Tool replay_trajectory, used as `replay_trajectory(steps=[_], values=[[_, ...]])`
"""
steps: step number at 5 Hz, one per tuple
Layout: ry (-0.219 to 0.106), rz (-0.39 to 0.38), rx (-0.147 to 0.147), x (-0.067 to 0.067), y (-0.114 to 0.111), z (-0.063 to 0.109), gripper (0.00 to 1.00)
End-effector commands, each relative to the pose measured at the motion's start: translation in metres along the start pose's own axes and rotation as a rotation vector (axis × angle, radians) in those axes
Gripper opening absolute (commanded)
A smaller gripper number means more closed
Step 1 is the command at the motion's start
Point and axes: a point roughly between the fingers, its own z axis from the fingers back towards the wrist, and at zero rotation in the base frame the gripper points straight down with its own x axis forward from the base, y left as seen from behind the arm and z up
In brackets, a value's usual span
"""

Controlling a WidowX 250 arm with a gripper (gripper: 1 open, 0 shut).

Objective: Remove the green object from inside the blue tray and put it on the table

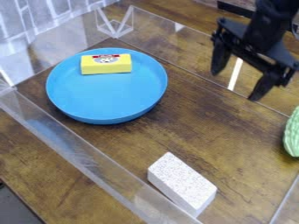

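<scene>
The green object (291, 133) lies on the dark wooden table (211, 131) at the right edge of the view, partly cut off by the frame. It is outside the blue tray (107, 93), which sits at the left and holds only a yellow labelled block (107, 63). My gripper (240, 80) hangs open above the table at the upper right, up and left of the green object, with nothing between its black fingers (219, 59).
A white speckled sponge-like block (183, 182) lies near the front edge. Clear acrylic walls (70, 149) run along the front left and the back of the table.
</scene>
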Motion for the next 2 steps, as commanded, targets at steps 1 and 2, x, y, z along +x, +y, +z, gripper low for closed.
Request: replay_trajectory(steps=[1,2], values=[[-0.062,0.053,-0.011,0.0208,0.0206,0.016,1.0],[-0.057,0.069,-0.011,0.0213,0.0261,0.0125,1.0]])
